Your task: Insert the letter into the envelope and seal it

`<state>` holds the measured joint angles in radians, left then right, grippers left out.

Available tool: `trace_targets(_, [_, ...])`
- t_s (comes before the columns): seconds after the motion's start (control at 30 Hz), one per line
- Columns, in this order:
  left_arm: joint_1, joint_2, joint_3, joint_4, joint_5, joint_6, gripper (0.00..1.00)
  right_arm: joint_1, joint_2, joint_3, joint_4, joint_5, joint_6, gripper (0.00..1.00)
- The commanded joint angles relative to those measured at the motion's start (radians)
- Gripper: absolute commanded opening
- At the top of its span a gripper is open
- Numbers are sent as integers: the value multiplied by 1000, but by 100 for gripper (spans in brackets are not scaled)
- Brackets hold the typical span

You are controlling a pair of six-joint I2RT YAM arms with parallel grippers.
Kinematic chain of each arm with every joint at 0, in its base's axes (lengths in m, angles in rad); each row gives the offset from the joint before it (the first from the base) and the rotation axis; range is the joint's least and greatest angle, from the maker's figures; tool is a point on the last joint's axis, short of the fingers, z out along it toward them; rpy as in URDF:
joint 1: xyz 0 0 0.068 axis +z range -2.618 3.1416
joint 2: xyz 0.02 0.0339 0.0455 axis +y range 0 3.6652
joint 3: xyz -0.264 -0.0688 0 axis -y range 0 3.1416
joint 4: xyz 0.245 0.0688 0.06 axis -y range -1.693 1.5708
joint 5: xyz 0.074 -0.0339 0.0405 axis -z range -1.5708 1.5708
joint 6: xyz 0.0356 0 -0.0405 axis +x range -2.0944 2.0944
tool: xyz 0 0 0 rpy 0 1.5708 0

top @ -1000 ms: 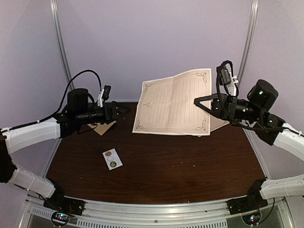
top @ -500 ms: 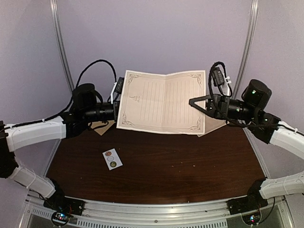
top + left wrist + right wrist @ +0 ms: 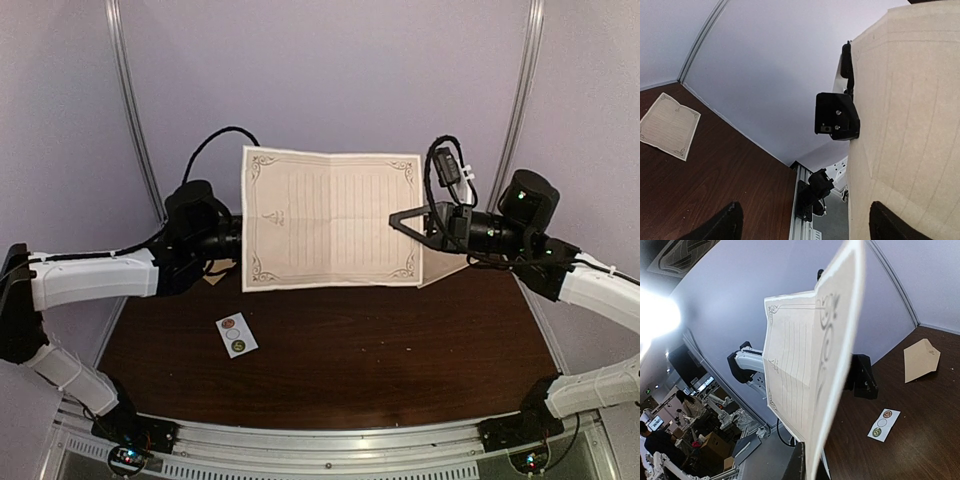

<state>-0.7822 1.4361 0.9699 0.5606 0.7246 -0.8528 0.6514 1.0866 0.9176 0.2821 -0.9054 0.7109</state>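
The letter (image 3: 330,220), a cream lined sheet with an ornate border, hangs upright in the air. My right gripper (image 3: 402,220) is shut on its right edge; in the right wrist view the letter (image 3: 805,365) rises from the shut gripper (image 3: 810,467). My left gripper (image 3: 807,227) stands open at the sheet's left edge, and the letter (image 3: 910,125) fills the right of that view, overlapping one finger. In the top view its fingertips are hidden behind the sheet. The tan envelope (image 3: 215,272) lies on the table under the left arm, also visible as the envelope (image 3: 921,359).
A white sticker card (image 3: 237,335) with round dots lies on the dark wood table (image 3: 350,350) at front left. Another bordered paper (image 3: 440,268) lies flat at the back right, behind the held sheet. Walls close off the back and both sides.
The right gripper has carried the upright letter slightly leftward. The left arm has moved right and up, bringing its open gripper to the sheet's left edge.
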Motion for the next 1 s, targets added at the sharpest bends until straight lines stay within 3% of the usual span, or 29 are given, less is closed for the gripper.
trace_targets(0.0, [-31,36,65,123,28,-25,89,7,-26,-19,21,15,4,0])
trace_targets(0.3, [-37,-20,10,106,-28,-31,89,6,-42,-38,-13,105,2,0])
trace_targets(0.57, [-37,-77,-43,99,-53,-40,90,5,-34,-43,-5,88,9,0])
trace_targets(0.97, [-57,40,38,181,-8,-73,91,10,-34,-39,24,-7,16,0])
